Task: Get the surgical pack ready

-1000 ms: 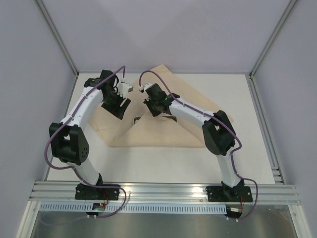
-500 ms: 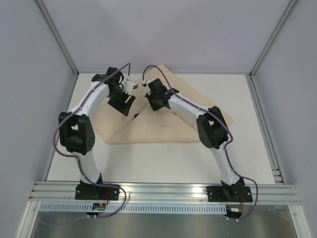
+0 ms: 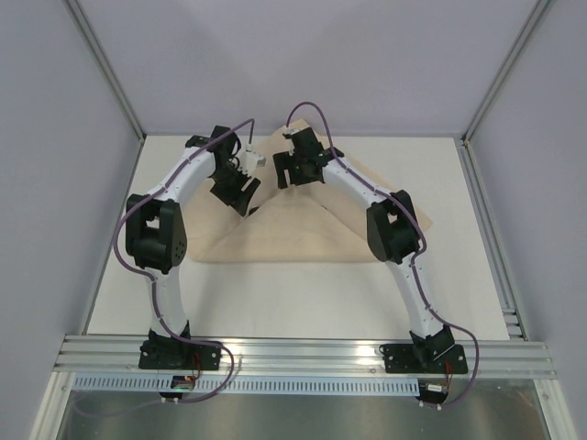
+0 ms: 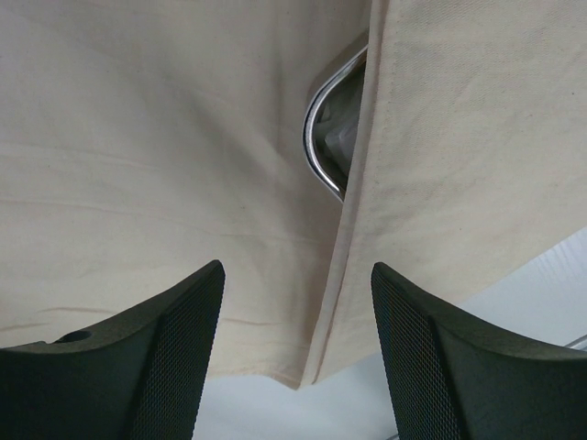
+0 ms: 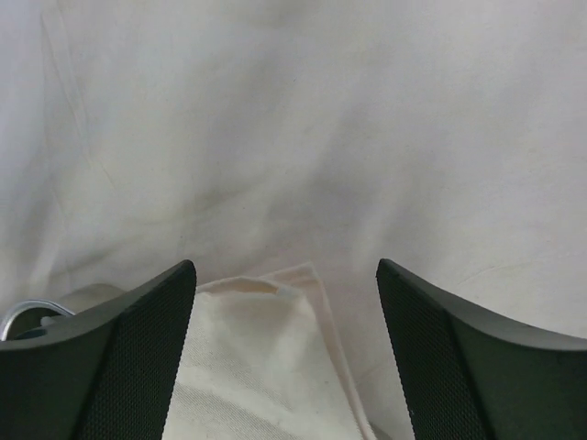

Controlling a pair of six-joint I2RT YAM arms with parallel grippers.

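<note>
A: Tan cloth sheet (image 3: 303,240), top view. It lies folded on the white tabletop (image 3: 440,192), beyond centre, with its flaps turned inward into a rough triangle, base toward the arms.

B: Arms?

A: Both reach over the far part of the sheet. Left pincer (image 3: 240,191) is over the left flap and right pincer (image 3: 293,171) is near the far corner, the two close together. Their spread is hard to judge from up here.

B: Left wrist view?

A: The left pincer's fingers (image 4: 174,348) stand wide apart above the cloth, nothing between them. Two flaps meet along a seam down the middle, the right flap's edge on top. In the gap near the top, a curved rim of the steel tray (image 4: 314,137) shows; the rest is covered. A strip of tabletop shows at lower right.

B: Anything in the tray?

A: Something pale grey. Can't tell what.

B: Right wrist view?

A: The right pincer is spread too, fingers empty, over the cloth. The cloth reads paler here and is softly creased. A folded corner lies between the fingers, low in frame. A sliver of tray rim shows at the lower left edge, beside the left finger.
</note>
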